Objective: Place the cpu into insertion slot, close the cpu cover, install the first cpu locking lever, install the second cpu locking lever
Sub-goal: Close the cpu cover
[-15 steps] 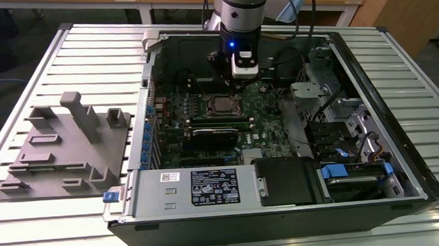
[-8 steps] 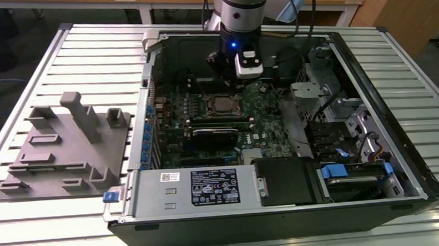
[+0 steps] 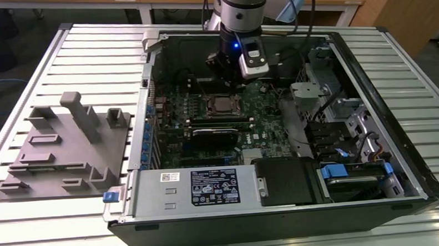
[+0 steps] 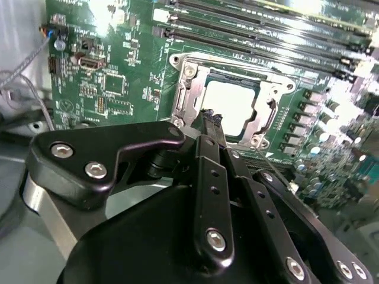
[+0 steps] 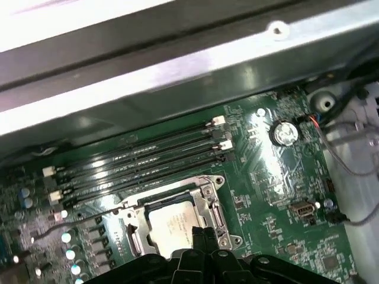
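Note:
The cpu (image 4: 232,105) lies flat in the insertion slot (image 4: 185,89) on the green motherboard, its silvery top showing through the window of the cpu cover (image 4: 267,105). The cover lies down flat over the chip (image 5: 170,222). A thin wire locking lever (image 5: 77,222) sticks up and out from the socket's back left corner. My gripper (image 4: 210,118) hangs just above the socket's edge with its two narrow black fingers pressed together and nothing between them. In the exterior view the gripper (image 3: 221,78) sits over the back of the board, just beyond the cpu (image 3: 220,105).
Long memory slots (image 5: 136,160) lie beside the socket. A black card (image 3: 216,137) stands in front of it. The case's walls (image 3: 148,109), a power supply (image 3: 200,188) and drive bays (image 3: 338,129) ring the board. A grey fixture (image 3: 65,141) stands on the table at the exterior view's left.

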Tool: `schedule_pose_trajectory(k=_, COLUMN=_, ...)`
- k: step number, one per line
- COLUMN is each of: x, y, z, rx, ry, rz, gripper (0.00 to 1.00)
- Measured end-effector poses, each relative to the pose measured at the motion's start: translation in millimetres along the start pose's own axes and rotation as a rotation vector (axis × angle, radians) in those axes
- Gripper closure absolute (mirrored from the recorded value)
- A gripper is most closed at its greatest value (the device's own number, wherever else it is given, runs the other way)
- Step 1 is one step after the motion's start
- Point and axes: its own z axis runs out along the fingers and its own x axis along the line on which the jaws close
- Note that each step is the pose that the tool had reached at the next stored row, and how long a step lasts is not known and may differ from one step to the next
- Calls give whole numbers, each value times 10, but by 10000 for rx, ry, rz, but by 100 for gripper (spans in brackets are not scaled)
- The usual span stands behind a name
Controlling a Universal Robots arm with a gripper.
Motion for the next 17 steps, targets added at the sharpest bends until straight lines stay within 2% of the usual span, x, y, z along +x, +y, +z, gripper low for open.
schedule_pose_trajectory(k=7, x=0, y=0, z=2, rx=-15, ry=6, rz=-1067, gripper=90)
schedule_pose_trajectory(k=11, x=23, y=-8, z=3, rx=-18, ry=7, rz=-1148, gripper=90)
schedule_pose_trajectory(k=17, x=134, y=-42, z=10, rx=-16, ry=6, rz=-1181, gripper=90)
